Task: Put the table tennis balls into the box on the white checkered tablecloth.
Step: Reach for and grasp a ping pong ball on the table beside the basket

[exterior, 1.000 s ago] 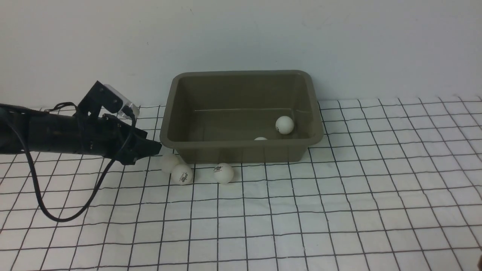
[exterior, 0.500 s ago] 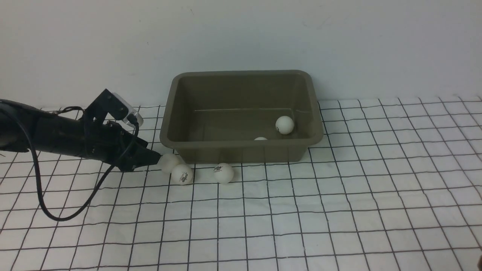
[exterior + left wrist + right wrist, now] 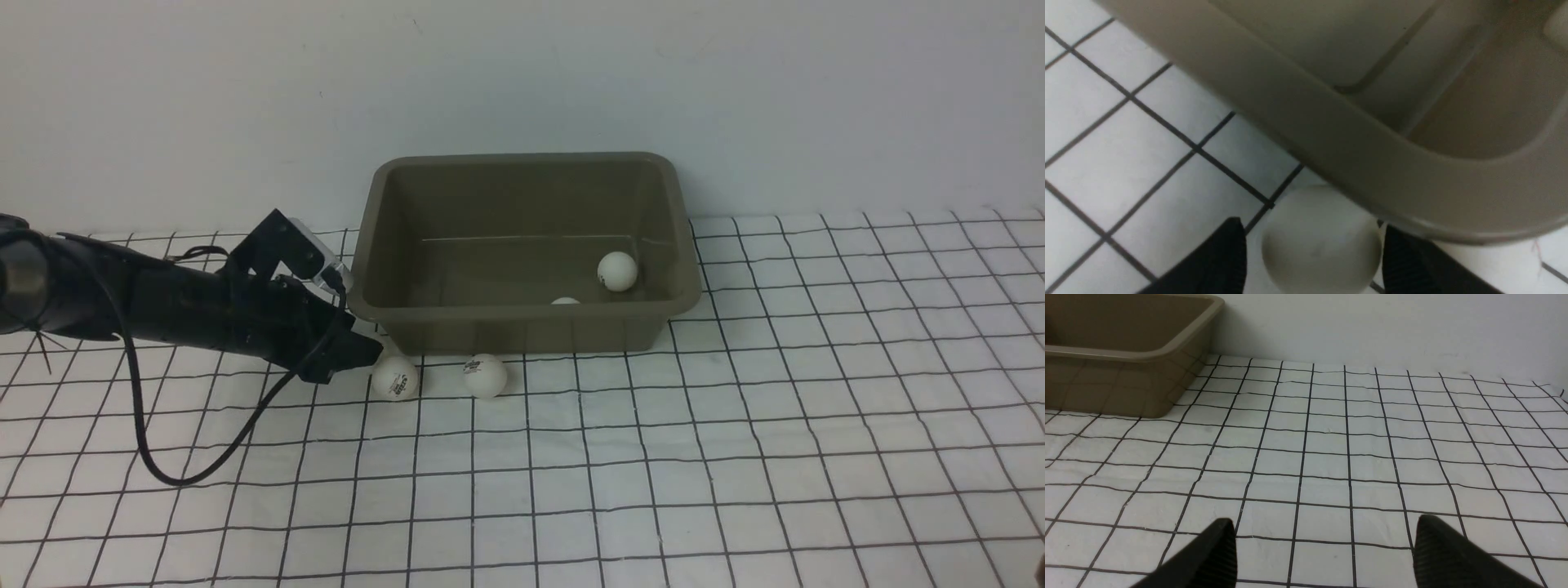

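Arm (image 3: 163, 306) low — left tool (image 3: 362, 351) straddles ball (image 3: 1321, 241).

From the front, the black left gripper (image 3: 369, 352) hides the matte white ball (image 3: 1321, 241) at the olive-grey plastic box's (image 3: 522, 331) near left corner; the wrist view's edge cuts that ball off. Another white ball (image 3: 565, 300) inside shows only its top over the near wall.
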You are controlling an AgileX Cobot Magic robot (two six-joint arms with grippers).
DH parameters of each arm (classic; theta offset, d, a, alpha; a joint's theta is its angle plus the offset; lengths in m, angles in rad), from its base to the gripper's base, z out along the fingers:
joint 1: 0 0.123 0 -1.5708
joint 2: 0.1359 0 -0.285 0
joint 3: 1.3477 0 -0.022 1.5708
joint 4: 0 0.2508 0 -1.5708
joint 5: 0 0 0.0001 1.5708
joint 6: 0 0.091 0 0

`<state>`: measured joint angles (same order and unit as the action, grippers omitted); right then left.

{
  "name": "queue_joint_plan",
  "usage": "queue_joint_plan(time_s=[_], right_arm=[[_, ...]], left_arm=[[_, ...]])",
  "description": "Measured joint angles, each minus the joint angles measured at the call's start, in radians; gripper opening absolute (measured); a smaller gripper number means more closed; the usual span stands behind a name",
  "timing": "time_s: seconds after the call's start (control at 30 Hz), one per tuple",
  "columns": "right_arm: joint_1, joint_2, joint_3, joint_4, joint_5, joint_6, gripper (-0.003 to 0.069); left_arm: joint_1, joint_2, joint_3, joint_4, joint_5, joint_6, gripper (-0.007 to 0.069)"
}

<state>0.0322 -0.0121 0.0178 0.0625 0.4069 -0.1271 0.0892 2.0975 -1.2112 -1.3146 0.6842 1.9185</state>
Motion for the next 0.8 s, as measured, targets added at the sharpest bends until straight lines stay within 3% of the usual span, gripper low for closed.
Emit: queue_joint_plan(time_s=[0.23,0.67,0.8], right_arm=[[0.000,0.000,0.000,0.000,0.000,0.000,0.0526],[0.000,0.000,0.000,0.000,0.000,0.000,0.0526],[0.000,0.000,0.000,0.000,0.000,0.000,0.0526]], left_arm=[[0.000,0.002,0.000,-0.010,-0.004,0.025,0.0325],[0.037,-0.095,0.000,0.038,-0.036,0.043,0.0323],[0.086,-0.187,0.000,0.109,-0.066,-0.013,0.0323]])
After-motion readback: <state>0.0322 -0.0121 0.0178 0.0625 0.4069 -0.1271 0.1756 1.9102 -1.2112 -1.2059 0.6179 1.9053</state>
